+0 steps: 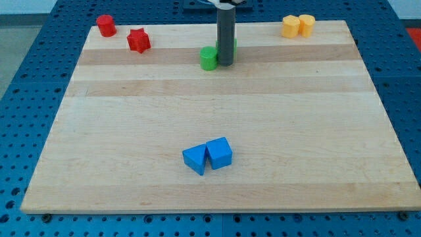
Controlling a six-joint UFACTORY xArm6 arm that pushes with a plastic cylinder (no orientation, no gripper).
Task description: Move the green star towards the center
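My tip stands near the view's top centre of the wooden board. A green block, shape unclear, sits just to the left of the tip, touching or nearly touching it. A second green block is mostly hidden behind the rod on its right side; only a sliver shows, so I cannot tell which of the two is the star.
A red cylinder and a red star sit at the top left. Two yellow blocks sit together at the top right. Two blue blocks touch each other at the bottom centre. Blue pegboard surrounds the board.
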